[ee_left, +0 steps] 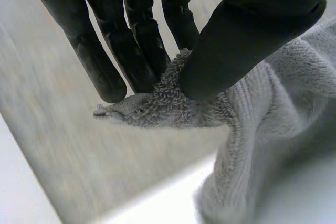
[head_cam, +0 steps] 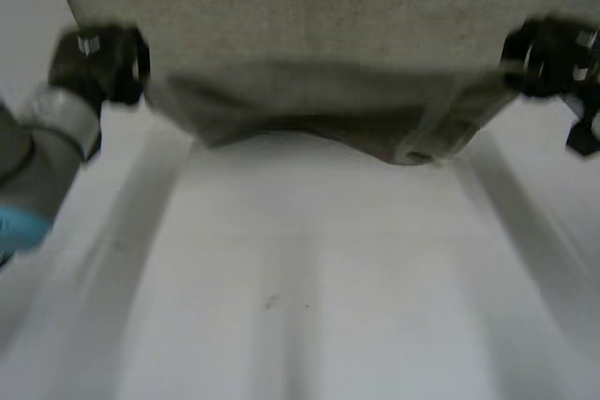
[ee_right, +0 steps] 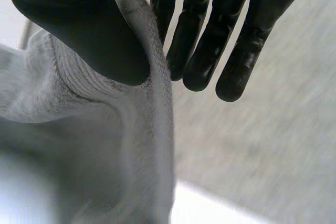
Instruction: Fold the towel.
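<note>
A grey towel (head_cam: 319, 35) is lifted off the white table (head_cam: 309, 278) and hangs between my two hands, its lower edge arching up in the middle. My left hand (head_cam: 98, 63) holds the towel's left corner. In the left wrist view its thumb (ee_left: 247, 40) pinches the looped corner of the towel (ee_left: 163, 103) against the straight fingers (ee_left: 131, 51). My right hand (head_cam: 548, 53) holds the right corner. In the right wrist view its thumb (ee_right: 84, 30) presses the towel's hem (ee_right: 147, 77) against the fingers (ee_right: 205, 40).
The white table lies bare below the hanging towel, with a small dark speck (head_cam: 270, 303) near its middle. A woven band (head_cam: 417, 152) shows at the towel's lower right fold.
</note>
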Available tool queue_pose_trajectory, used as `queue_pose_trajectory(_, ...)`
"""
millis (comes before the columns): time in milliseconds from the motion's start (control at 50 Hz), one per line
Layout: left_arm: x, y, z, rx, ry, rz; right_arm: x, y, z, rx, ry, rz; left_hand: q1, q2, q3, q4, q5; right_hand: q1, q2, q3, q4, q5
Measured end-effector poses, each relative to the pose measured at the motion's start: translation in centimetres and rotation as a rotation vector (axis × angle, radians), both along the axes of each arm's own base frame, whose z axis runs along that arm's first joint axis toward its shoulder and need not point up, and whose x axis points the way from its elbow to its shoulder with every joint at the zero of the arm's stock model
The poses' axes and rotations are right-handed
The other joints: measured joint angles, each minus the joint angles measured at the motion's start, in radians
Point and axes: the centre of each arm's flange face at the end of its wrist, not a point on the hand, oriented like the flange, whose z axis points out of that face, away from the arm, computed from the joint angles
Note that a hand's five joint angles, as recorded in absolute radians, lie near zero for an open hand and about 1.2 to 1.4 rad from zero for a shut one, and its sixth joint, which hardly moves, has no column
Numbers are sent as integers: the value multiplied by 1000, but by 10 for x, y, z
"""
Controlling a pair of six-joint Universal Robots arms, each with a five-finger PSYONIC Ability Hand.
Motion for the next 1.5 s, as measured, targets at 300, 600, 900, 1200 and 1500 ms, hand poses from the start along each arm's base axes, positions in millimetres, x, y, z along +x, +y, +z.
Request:
queue_pose_trajectory(300,13,59,-141,374,-148,-84,-6,74,-99,273,417,86,-124,-190,-164,-167,-133,0,0,1,0,1)
queue_pose_trajectory(600,8,60,-90,230,-147,-98,-16,60,-95,291,368,-16,-542,-597,-593,-597,-566,0,0,1,0,2)
queue_pose_trajectory(900,1,49,-106,351,-168,-116,-40,36,-84,321,240,-163,-580,-635,-631,-635,-605,0,0,1,0,2)
queue_pose_trajectory(1200,7,51,-125,521,-199,-104,-49,26,-87,321,259,-209,-559,-612,-610,-613,-585,0,0,1,0,2)
queue_pose_trajectory(1500,11,73,-120,563,-208,-117,-45,30,-79,304,266,-201,-305,-355,-352,-354,-327,0,0,1,0,2)
